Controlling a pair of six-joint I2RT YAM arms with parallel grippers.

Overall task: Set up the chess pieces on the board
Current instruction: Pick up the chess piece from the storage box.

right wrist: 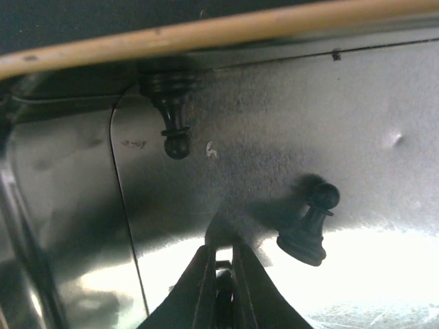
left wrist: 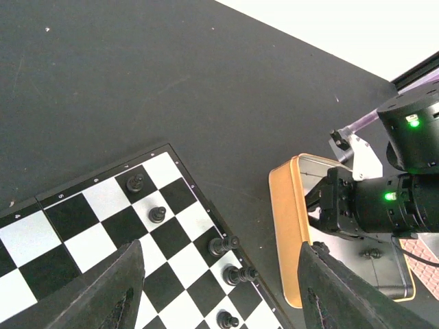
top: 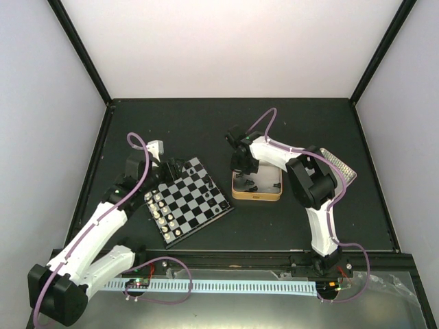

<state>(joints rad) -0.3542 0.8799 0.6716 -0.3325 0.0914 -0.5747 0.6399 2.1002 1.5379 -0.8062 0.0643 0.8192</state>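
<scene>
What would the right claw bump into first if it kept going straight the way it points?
Most likely the bare floor of the tin. The right claw points between two black pieces: the near pawn sits just right of its line, the far pawn off to the left. Depth is hard to judge.

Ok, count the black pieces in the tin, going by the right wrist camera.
2. One pawn rests by the tin's gold rim at upper left; the other pawn sits just right of the right gripper. More may be hidden outside this view.
</scene>
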